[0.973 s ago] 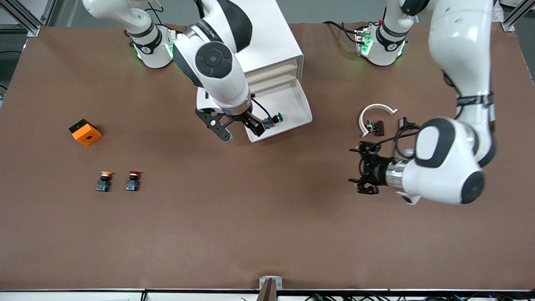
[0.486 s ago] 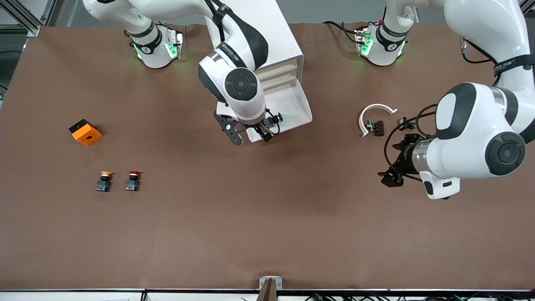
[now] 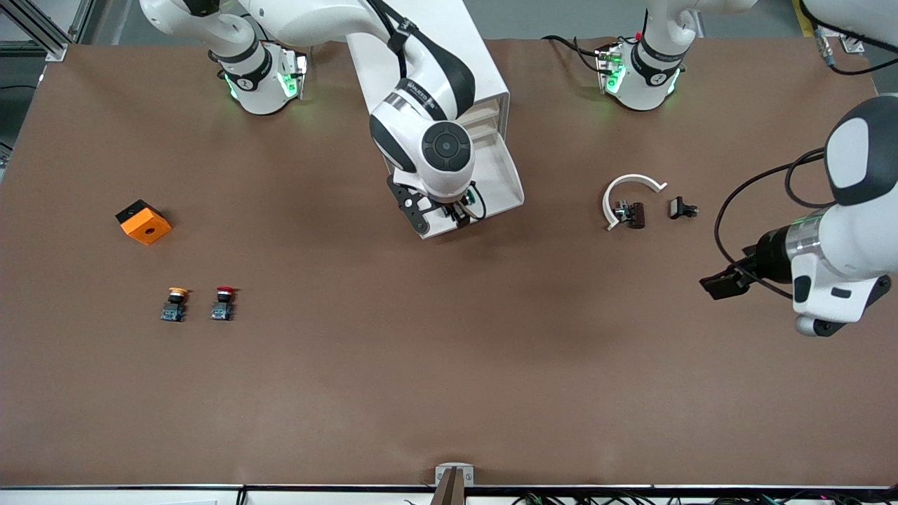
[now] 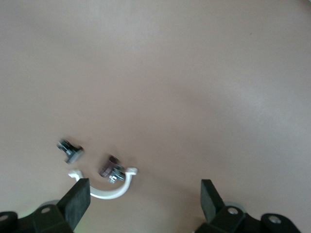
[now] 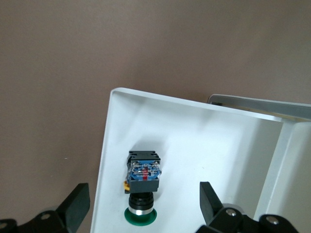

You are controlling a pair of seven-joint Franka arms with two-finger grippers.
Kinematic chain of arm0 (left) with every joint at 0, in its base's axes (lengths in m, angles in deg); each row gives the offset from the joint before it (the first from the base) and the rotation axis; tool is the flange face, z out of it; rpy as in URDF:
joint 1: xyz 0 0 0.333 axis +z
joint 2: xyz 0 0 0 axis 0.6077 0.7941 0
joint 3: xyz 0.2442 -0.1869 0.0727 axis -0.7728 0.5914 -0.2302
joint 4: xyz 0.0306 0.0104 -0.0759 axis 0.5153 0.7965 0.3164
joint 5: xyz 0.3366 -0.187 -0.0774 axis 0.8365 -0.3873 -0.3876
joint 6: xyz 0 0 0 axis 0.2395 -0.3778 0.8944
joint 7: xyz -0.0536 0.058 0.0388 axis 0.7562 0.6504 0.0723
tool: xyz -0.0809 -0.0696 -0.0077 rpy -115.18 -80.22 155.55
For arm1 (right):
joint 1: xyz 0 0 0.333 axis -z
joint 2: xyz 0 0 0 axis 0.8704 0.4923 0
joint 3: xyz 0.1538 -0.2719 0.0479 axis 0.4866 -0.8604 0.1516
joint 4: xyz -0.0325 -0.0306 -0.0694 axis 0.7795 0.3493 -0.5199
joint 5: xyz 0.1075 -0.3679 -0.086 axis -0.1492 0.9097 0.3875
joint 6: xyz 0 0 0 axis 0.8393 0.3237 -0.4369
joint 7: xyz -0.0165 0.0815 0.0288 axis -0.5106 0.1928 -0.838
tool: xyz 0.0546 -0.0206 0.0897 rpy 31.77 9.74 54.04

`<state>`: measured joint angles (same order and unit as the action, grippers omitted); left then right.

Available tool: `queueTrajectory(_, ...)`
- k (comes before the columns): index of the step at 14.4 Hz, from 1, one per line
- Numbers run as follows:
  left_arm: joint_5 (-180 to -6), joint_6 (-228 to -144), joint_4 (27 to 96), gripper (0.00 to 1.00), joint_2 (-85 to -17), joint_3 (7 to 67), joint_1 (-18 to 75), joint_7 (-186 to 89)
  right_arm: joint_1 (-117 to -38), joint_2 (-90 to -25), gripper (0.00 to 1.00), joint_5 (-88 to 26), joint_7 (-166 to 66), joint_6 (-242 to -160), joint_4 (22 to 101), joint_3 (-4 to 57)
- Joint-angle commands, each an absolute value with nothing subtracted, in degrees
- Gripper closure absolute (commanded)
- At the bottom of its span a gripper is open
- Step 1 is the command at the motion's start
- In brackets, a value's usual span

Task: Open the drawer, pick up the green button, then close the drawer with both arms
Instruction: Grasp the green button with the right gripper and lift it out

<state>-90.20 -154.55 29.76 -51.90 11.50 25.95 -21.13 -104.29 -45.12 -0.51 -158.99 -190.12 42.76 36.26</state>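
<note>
Brown tabletop: your right gripper (image 5: pixel 141 206) gapes over the light, rigid button (image 5: pixel 143 187); pinch its black body.

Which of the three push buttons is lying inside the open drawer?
The green-capped button, lying in the pulled-out drawer under the right gripper. The yellow-capped button and red-capped button sit on the table.

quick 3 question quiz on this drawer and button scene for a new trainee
1. True or false: the green-capped push button lies in the open white tray drawer.
2. Which gripper hangs over that drawer: A left, B right?
3. Fill in: the right gripper has its jaws ____.

Key: 1 true. 2 B; the left gripper waits open over bare table near the white curved clip. 3 open.
</note>
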Motion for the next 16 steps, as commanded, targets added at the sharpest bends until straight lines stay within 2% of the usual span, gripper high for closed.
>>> queueTrajectory(1,-87.7,-154.9,33.3,0.00,-55.7,11.9,25.4,-28.8,-105.4,-44.6,0.00,1.1,-159.7,-191.2,43.8,35.5)
queueTrajectory(4,-87.7,-155.0,36.8,0.00,-58.8,11.9,25.8,-34.2,-105.6,-43.8,0.00,1.6,-159.6,-191.3,44.2,35.5)
queueTrajectory(9,-87.7,-166.1,53.0,0.00,-67.3,12.7,25.2,-35.3,-105.9,-42.2,0.00,2.1,-159.5,-192.4,44.1,35.5)
queueTrajectory(16,-87.7,-166.1,54.6,0.00,-66.9,13.5,25.0,-35.5,-106.7,-40.9,0.00,3.2,-159.2,-193.6,44.1,35.6)
